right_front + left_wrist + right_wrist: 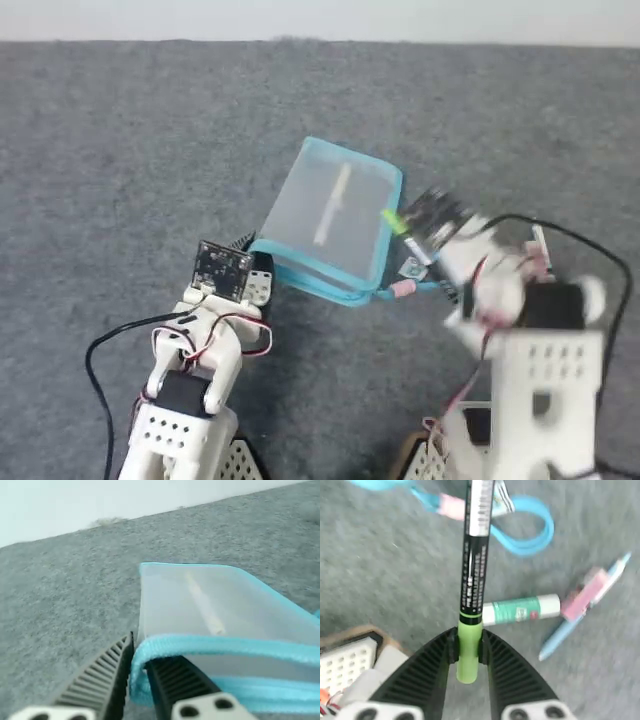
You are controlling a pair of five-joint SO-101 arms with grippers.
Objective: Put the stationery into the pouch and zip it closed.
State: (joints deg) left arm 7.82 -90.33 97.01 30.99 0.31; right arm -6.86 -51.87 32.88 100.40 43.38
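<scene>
At the left of the high view, the left arm stands at the near edge of the bench (120,150). Its left gripper (139,675) is closed tight on the blue-trimmed lip of the pouch (330,215), at the mouth's left corner.

The pouch is translucent with blue edging and lies near the middle of the bench. It is turned at a slant, with its zipper edge facing the arms and its closed end pointing away toward the wall. In the left wrist view the held lip arches above the lower one, so the mouth is parted. Inside lies a pale stick (333,205), its long axis running from the mouth toward the far end.

A pink tab (451,507) and a blue loop (530,530) lie on the bench just off the pouch's right corner.

To the right, the right gripper (468,650) is clamped on a marker (475,570). Its fingers pinch the green end, and the black barrel points straight away from the wrist toward the pink tab. In the high view the green end sits just beside the pouch's right edge.

Farther right, by the right arm, a green-and-white stick (520,611) lies crosswise to the marker, and a blue pen (555,642) lies at a slant beside it.

The bench is covered in grey felt-like cloth, and a plain white wall (320,18) runs behind it.
</scene>
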